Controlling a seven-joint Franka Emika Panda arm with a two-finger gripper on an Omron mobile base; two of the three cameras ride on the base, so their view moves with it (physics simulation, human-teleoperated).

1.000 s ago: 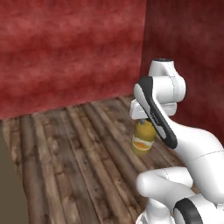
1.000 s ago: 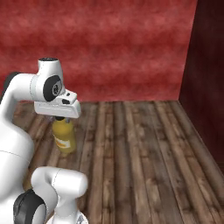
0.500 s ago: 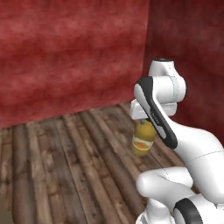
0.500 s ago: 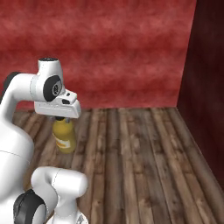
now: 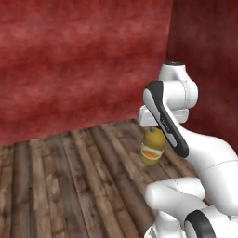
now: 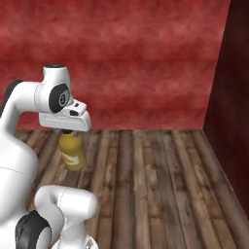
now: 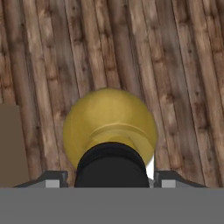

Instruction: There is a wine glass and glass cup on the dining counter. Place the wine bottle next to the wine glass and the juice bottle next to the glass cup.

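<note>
The juice bottle (image 5: 152, 147), yellow-orange with a black cap and still full of yellow juice, hangs upright in the air under the arm's hand, well above the wooden plank floor (image 5: 69, 186). The gripper (image 6: 72, 132) pinches it at the neck, one finger on each side of the cap. Behind it stands a red wall (image 6: 146, 58).

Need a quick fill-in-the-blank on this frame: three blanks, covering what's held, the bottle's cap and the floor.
1. The gripper is shut on the ____ bottle.
2. In the hand view, the bottle's cap is ____ in colour.
3. Beneath the hanging bottle lies a floor of ____ planks.

Missing words: juice; black; wooden
</note>
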